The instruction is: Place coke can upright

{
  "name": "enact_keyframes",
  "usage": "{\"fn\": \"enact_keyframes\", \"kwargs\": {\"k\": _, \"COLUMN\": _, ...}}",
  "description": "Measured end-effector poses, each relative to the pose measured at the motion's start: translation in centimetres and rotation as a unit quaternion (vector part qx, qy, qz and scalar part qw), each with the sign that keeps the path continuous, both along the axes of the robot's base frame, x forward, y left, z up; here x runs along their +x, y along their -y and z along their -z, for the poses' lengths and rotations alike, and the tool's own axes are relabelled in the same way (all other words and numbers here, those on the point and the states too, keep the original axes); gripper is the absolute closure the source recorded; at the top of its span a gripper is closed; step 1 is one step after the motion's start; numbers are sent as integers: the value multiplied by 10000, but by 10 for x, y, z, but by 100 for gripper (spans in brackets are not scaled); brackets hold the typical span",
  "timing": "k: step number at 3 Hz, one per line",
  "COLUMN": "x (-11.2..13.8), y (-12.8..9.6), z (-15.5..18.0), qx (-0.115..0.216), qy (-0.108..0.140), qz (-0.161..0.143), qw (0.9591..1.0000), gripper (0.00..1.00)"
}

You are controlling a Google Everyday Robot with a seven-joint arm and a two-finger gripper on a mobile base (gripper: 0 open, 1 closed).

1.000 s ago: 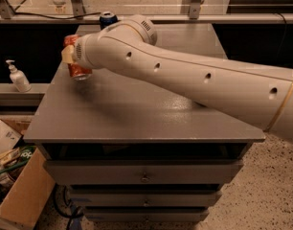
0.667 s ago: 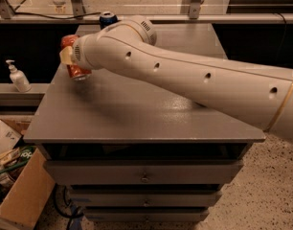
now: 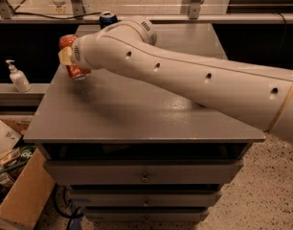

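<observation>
The red coke can [image 3: 77, 71] is at the left side of the grey table top [image 3: 137, 114], close to its left edge, just above or on the surface. It leans slightly. My gripper [image 3: 69, 56] sits at the end of the long white arm [image 3: 194, 78] that reaches in from the right. It is shut on the coke can, with a pale finger pad [image 3: 64, 56] against the can's left side. The wrist hides the middle of the can.
A dark blue can [image 3: 107, 18] stands at the table's far edge, behind the arm. A soap pump bottle [image 3: 17, 76] stands on a shelf to the left. A cardboard box [image 3: 22, 195] sits on the floor at lower left. Drawers [image 3: 144, 176] run under the top.
</observation>
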State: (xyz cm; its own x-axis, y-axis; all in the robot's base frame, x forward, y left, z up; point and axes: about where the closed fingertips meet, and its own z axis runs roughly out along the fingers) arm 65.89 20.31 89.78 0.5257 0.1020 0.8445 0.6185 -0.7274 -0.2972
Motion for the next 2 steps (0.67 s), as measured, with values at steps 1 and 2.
{"fn": "enact_keyframes", "kwargs": {"k": 1, "x": -12, "y": 1, "z": -1, "qx": -122, "qy": 158, "qz": -265, "qw": 9994, "gripper": 100}}
{"fn": "enact_keyframes", "kwargs": {"k": 2, "x": -23, "y": 9, "z": -2, "qx": -190, "qy": 344, "qz": -603, "qw": 9974, "gripper": 100}}
